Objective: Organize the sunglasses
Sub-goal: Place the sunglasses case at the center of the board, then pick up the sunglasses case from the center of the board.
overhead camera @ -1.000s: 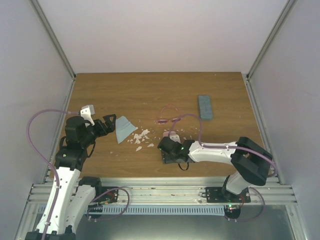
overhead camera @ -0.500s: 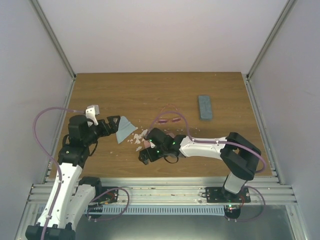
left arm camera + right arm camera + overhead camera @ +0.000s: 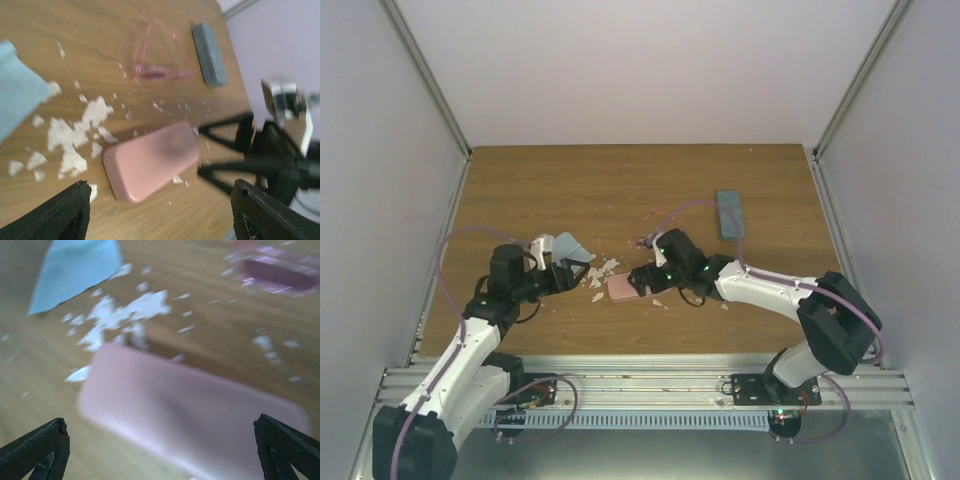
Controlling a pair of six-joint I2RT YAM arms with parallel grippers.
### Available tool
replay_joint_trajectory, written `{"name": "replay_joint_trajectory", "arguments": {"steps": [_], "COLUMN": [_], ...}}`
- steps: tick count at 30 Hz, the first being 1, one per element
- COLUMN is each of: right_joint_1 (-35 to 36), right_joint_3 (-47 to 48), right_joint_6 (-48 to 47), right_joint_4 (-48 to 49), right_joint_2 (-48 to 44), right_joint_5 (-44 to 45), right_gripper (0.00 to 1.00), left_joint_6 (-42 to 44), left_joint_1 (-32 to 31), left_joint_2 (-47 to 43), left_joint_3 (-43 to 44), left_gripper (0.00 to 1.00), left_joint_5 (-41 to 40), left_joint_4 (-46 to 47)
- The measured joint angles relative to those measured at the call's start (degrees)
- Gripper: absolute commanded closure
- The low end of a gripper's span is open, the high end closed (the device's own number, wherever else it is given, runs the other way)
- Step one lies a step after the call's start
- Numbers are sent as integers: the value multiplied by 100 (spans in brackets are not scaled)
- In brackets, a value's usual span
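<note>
The pink-framed sunglasses [image 3: 155, 73] lie unfolded on the wood beyond a closed pink case [image 3: 622, 288]; in the top view the right arm hides part of the sunglasses [image 3: 650, 240]. My left gripper [image 3: 578, 272] points at the case's left end from a short way off. It is open, with nothing between its fingers. My right gripper [image 3: 642, 279] is at the case's right end, open, its fingers [image 3: 222, 131] above that end. The case [image 3: 190, 415] fills the blurred right wrist view, with the sunglasses [image 3: 280, 270] at top right.
A light blue cloth [image 3: 570, 247] lies just behind the left gripper. White flakes [image 3: 602, 272] are scattered between the cloth and the pink case. A blue-grey case [image 3: 729, 213] lies at the back right. Metal rails run along the table's sides and front edge.
The right gripper carried the pink case left, then opened and pulled back to its right end. The left arm reached right past the cloth toward the case.
</note>
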Motion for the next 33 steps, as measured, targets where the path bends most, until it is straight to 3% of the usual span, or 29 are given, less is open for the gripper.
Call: {"name": "replay_joint_trajectory", "arguments": {"steps": [6,12,23,27,33], "right_joint_1": [-774,-1069,-894,-317,658], "right_joint_3": [87,380,-210,-262,352], "right_joint_6": [-748,-1338,-1567,-1556,-1368], "right_joint_4": [146,142,-55,-387,-1156], "right_joint_2": [564,1150,540,330,791], "right_joint_5": [-15,-754,-1596,-1196,354], "right_gripper": [0,0,0,0,0], "left_joint_6": [-501,-695,-802,-848,-911], "left_joint_1": [-881,-1384,-1665,-1665,-1668], "left_joint_2": [372,815,1049,1045,938], "left_joint_3": [-459,-505,-514,-514,-516], "left_gripper": [23,22,22,22,21], "left_joint_5": [-111,-356,-678,-778,-964], "left_joint_4": [542,857,970,973,968]}}
